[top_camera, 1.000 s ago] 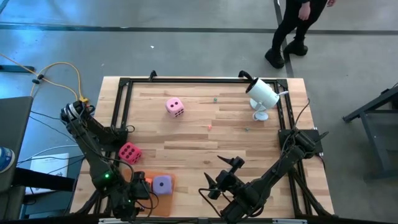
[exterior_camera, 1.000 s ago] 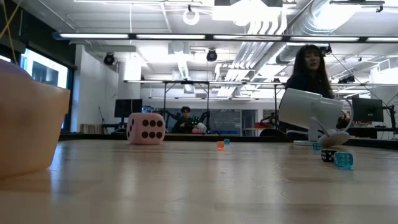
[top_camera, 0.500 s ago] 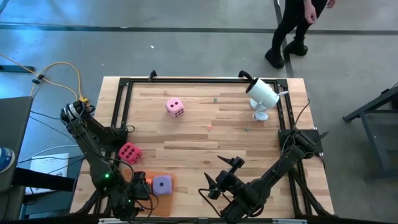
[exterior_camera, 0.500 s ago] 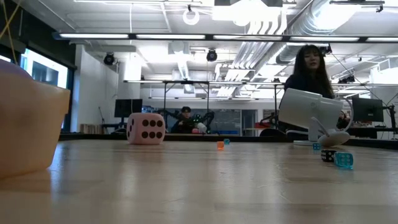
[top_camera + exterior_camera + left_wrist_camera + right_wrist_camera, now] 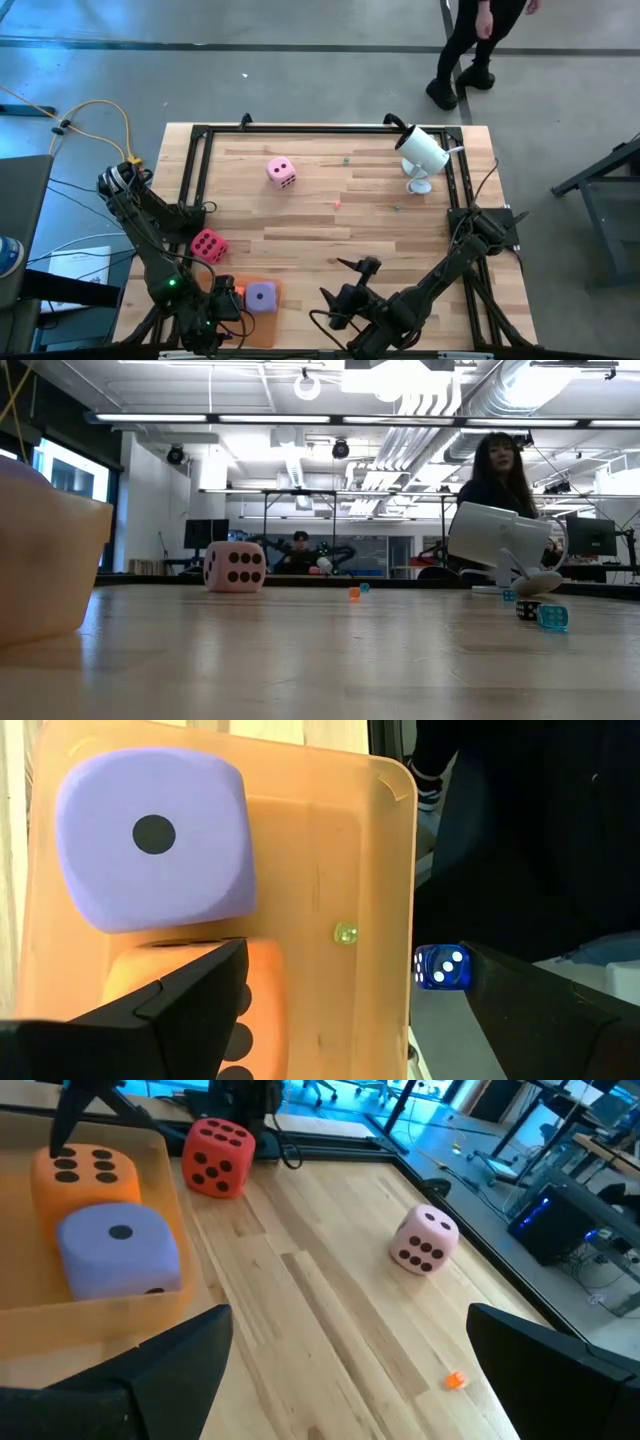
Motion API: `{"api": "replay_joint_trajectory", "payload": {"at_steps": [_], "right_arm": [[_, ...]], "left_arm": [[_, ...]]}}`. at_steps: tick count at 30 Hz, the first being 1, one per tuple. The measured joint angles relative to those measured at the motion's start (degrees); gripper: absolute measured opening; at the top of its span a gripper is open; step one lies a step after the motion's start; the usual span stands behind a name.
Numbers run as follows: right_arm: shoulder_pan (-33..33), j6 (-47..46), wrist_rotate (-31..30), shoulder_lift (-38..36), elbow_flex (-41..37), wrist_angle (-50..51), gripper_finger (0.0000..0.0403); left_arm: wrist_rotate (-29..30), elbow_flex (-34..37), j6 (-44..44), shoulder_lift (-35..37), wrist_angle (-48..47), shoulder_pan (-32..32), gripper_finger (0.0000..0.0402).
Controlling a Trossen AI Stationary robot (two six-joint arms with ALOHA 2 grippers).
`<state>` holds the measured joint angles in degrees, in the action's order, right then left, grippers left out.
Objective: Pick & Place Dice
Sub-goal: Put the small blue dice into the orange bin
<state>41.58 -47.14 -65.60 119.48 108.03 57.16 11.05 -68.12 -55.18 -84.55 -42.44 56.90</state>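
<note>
An orange tray lies at the table's near left and holds the purple die and the orange die side by side. The magenta die rests on the wood just beyond the tray. The light pink die rests at the far middle and also shows in the low view. My left gripper is open over the tray, one finger above the orange die. My right gripper is open and empty at the near middle, facing the tray. My left gripper has one finger in front of the orange die's top, pointing down. I cannot tell whether it touches the die. The die sits in the tray beside the purple die.
A white device on a stand is at the far right corner. Tiny dice and a small orange bit lie on the wood. A black frame edges the table. A person stands beyond the far edge.
My right gripper has shifted a little toward the table's left and near edges and turned slightly. The dice and the tray have stayed where they were.
</note>
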Motion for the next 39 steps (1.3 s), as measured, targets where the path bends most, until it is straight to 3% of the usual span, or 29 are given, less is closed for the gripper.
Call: {"api": "replay_joint_trajectory", "payload": {"at_steps": [8,18,28,39], "right_arm": [[-0.07,2.94,0.93,0.0,0.0,-2.07,0.0391],[0.1,24.88,13.84,1.3,-0.11,-18.5,0.0391],[-1.53,26.33,19.04,2.05,-0.07,-20.32,0.0391],[-1.66,31.64,19.13,2.07,-0.11,-21.9,0.0391]], "left_arm": [[0.04,0.0,1.17,0.0,0.0,0.02,0.0349],[0.12,0.02,3.37,0.0,0.0,0.02,0.0349],[1.06,0.07,3.37,-0.02,0.04,0.02,0.0349],[1.57,0.09,4.33,-0.02,0.02,0.0,0.0349]]}}
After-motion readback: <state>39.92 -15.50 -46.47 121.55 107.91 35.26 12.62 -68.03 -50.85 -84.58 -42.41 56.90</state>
